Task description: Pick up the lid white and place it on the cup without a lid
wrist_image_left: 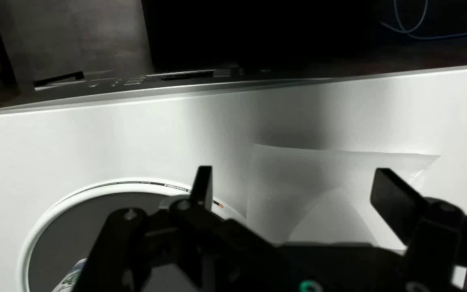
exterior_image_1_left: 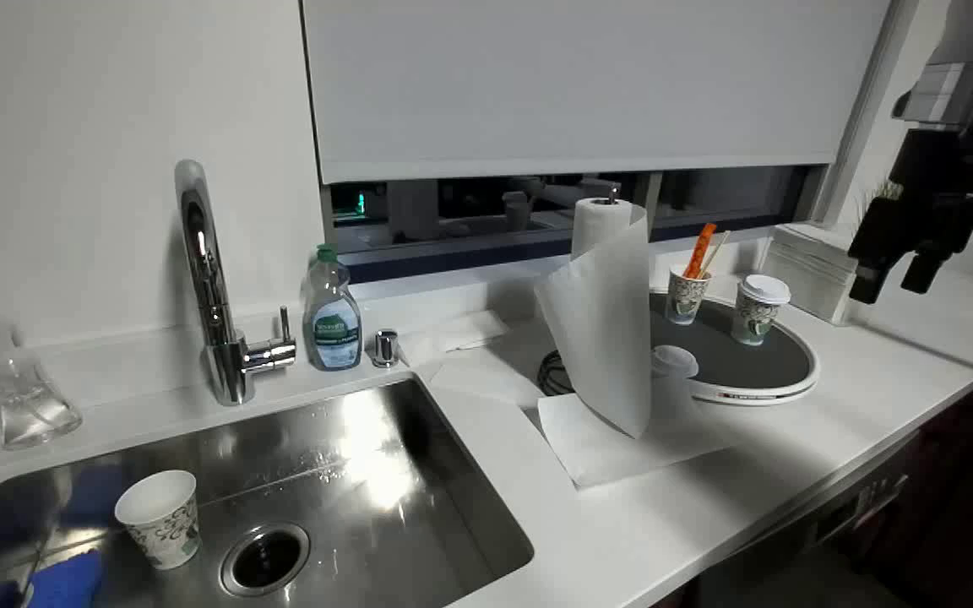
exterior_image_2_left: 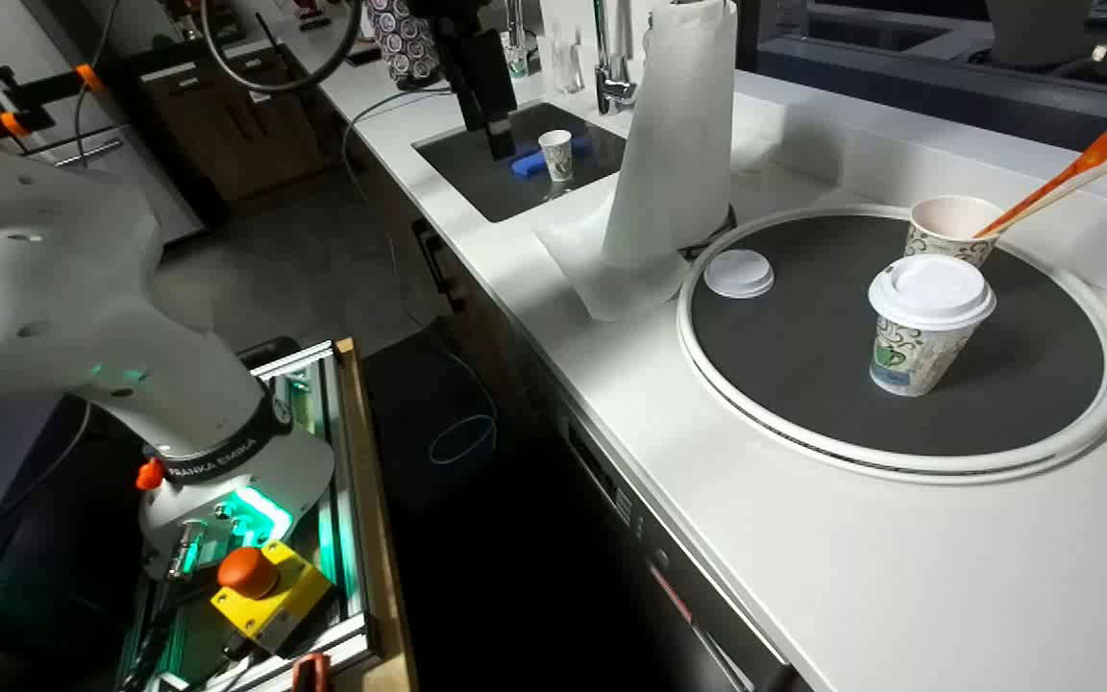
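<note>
The loose white lid lies on the dark round turntable, near its edge by the paper towel; it also shows in an exterior view. An open patterned cup with orange and wooden sticks stands on the turntable. A second open cup stands in the sink, also seen in an exterior view. A cup with a white lid stands on the turntable. My gripper is open and empty, above the counter and apart from everything; it shows in the wrist view.
A paper towel roll with a hanging sheet stands beside the turntable, between the lid and the sink. A soap bottle and faucet stand behind the sink. A white box stands past the turntable.
</note>
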Motion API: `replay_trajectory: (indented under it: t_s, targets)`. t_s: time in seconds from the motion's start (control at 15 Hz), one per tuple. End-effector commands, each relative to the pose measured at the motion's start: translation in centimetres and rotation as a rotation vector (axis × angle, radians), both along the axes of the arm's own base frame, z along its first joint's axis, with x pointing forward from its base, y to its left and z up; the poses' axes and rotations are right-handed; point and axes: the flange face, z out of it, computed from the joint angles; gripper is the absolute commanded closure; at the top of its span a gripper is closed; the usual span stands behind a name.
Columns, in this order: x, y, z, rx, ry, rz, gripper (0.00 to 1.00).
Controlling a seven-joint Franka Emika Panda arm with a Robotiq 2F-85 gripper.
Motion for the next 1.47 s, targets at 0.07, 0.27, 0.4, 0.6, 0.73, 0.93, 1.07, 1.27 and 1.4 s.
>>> replay_trajectory:
  t_s: [0.07, 0.27, 0.4, 0.6, 0.73, 0.93, 1.07, 1.27, 1.4]
  targets:
    - [0.0, 0.0, 0.1, 0.0, 0.001, 0.0, 0.0]
    - [0.0, 0.0, 0.1, 0.0, 0.001, 0.0, 0.0]
    - [0.0, 0.0, 0.1, 0.0, 0.001, 0.0, 0.0]
    - [0.0, 0.0, 0.1, 0.0, 0.001, 0.0, 0.0]
    - [0.0, 0.0, 0.1, 0.0, 0.001, 0.0, 0.0]
    - [0.0, 0.0, 0.1, 0.0, 0.001, 0.0, 0.0]
    - [0.4, 0.0, -0.1, 0.013, 0.012, -0.031, 0.0]
    - [2.0, -0.1, -2.3, -0.019, 0.054, -0.117, 0.0]
    - [3.3, -0.2, -4.7, -0.022, 0.097, -0.165, 0.0]
